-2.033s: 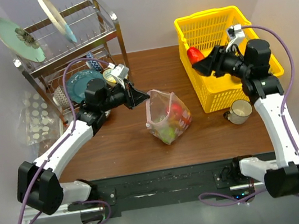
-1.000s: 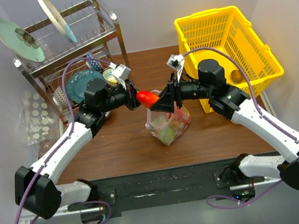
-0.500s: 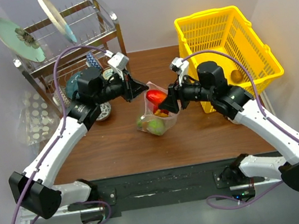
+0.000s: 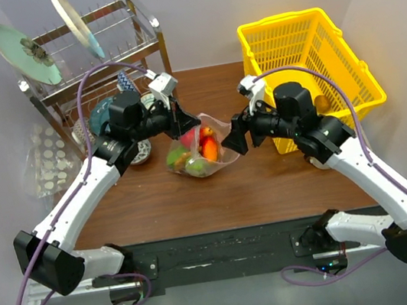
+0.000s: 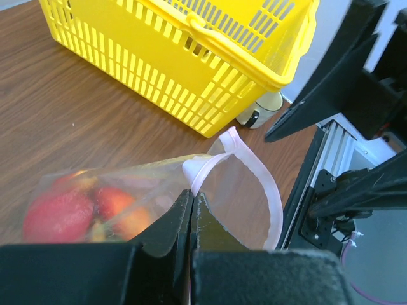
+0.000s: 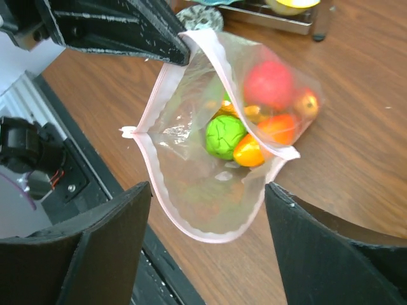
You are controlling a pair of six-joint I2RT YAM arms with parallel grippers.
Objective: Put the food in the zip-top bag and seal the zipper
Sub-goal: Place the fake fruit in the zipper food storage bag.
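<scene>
Well left of the zip-top bag (image 4: 201, 150), a metal dish rack (image 4: 107, 59) holding plates is seen. The bag's left rim is pinched between the pressed-together fingers of the left gripper (image 4: 183, 123), above the wooden table (image 4: 164, 197). The food (image 4: 204, 146) is found inside the bag, red, green and orange, and the zipper (image 6: 191, 236) is seen gaping. Just right of the bag's mouth, the right gripper (image 4: 234, 134) is held spread and empty. Farther right of the bag, a yellow basket (image 4: 327, 55) is stood.
</scene>
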